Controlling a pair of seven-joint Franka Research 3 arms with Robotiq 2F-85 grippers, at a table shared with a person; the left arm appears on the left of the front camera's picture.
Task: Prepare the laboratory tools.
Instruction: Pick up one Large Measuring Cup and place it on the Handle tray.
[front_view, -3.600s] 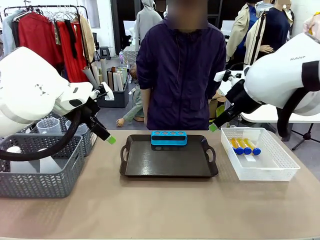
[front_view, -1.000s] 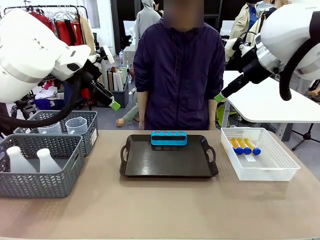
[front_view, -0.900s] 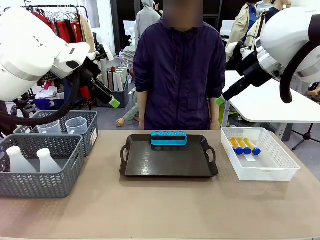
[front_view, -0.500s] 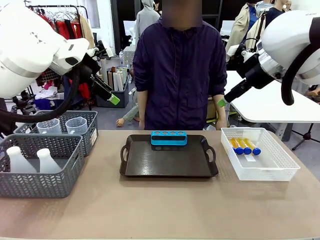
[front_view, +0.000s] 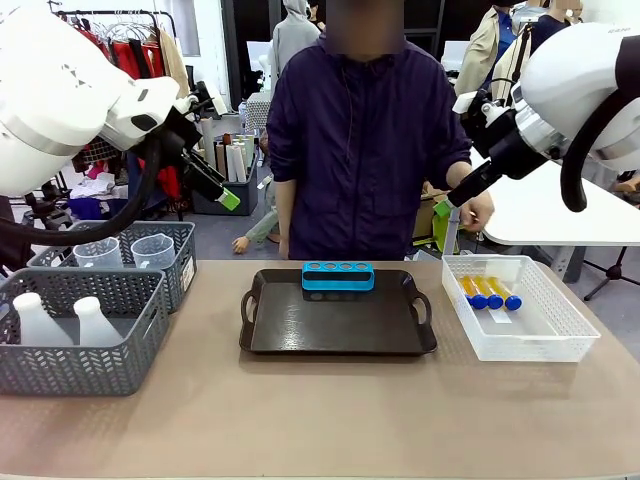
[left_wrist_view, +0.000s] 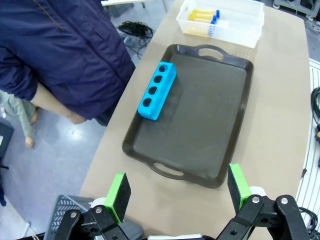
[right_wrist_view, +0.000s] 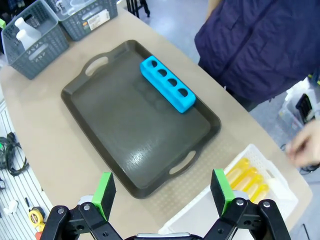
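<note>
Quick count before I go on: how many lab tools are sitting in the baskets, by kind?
Blue-capped yellow tubes, in the white basket: 3
Clear beakers, in the far grey basket: 2
Whitish flasks, in the near grey basket: 2
Total: 7

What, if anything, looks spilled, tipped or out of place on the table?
Nothing stands out. The blue rack sits at the far edge of the tray, the tubes lie side by side in the white basket, and the flasks stand upright in the near grey basket.
</note>
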